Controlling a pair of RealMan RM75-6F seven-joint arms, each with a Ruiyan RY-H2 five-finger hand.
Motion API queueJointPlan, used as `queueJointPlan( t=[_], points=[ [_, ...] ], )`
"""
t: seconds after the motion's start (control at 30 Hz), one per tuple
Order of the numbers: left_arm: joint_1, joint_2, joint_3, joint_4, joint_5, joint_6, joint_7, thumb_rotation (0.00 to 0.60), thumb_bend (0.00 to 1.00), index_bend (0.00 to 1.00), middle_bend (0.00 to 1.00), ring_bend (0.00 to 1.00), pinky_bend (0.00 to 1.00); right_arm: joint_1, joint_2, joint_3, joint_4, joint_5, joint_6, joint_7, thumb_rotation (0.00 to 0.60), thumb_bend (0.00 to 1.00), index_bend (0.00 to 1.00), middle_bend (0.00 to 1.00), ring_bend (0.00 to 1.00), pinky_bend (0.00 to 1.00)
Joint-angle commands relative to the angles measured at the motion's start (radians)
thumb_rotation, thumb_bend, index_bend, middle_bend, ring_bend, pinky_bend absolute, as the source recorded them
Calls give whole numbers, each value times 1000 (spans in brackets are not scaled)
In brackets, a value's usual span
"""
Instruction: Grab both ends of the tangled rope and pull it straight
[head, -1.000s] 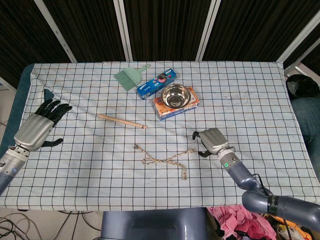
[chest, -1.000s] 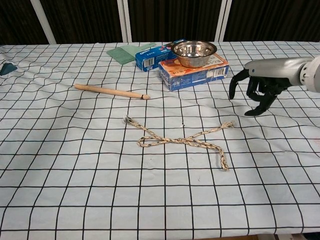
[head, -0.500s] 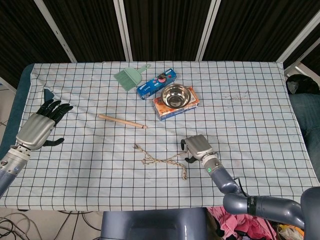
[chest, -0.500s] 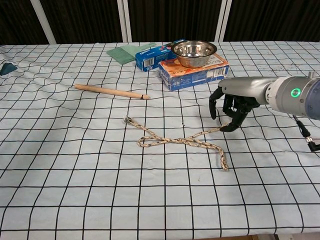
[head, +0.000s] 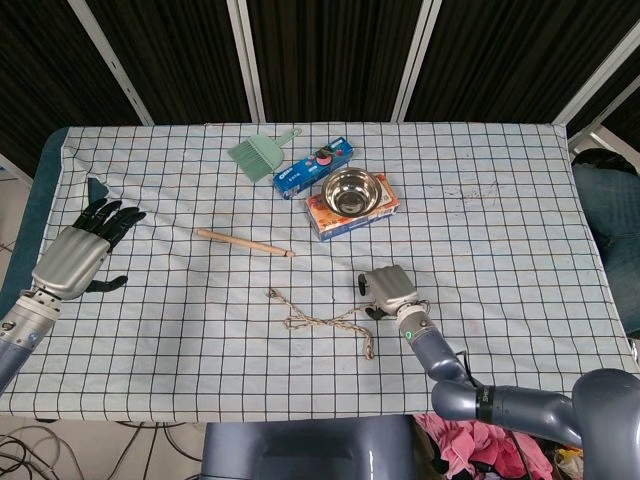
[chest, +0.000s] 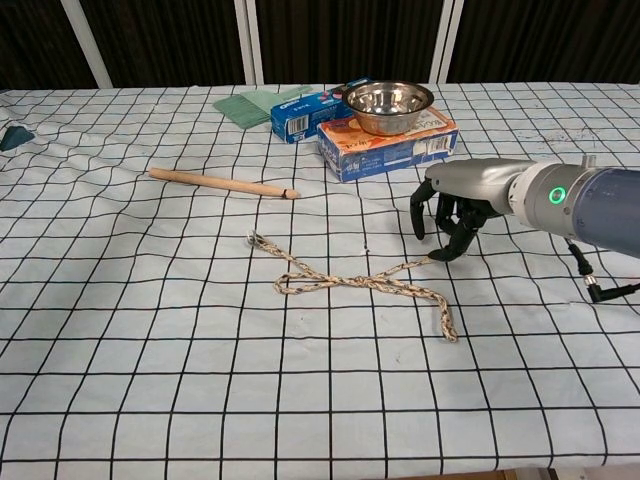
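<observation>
Nearest the robot, the rope (chest: 360, 285) lies on the checked tablecloth (chest: 150, 400) in a loose crossed tangle, so no straightening is done. Its right end runs up to the curled fingertips (chest: 442, 250) of the right hand (chest: 455, 210), which hangs over that end with fingers bent downward; they seem to touch or nearly touch the strand, but I cannot tell whether they have closed on it. The rope's other end (chest: 254, 239) lies free, well off to the left of those fingers, and a short tail (chest: 447, 322) trails just below them toward the robot. The left hand (head: 85, 250) is far from the rope at the table's edge, fingers spread and holding nothing. By my reading both grasps and the pull remain. Beyond the right fingers sits a metal bowl (chest: 388, 100) on an orange box (chest: 390, 143).
</observation>
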Motion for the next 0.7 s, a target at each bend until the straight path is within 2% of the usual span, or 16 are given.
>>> queueJointPlan(
  t=[0.03, 0.7],
  points=[
    [-1, 0, 0, 0, 0, -2, 0, 600, 153, 87, 91, 4, 31, 3, -4, -4, 7, 2, -3, -2, 600, 290, 475, 826, 1000, 904],
    [-9, -14, 3, 12, -6, -23, 10, 600, 153, 87, 91, 4, 31, 2, 4, -29, 30, -4, -18, 25, 600, 282, 537, 827, 1000, 904]
  ],
)
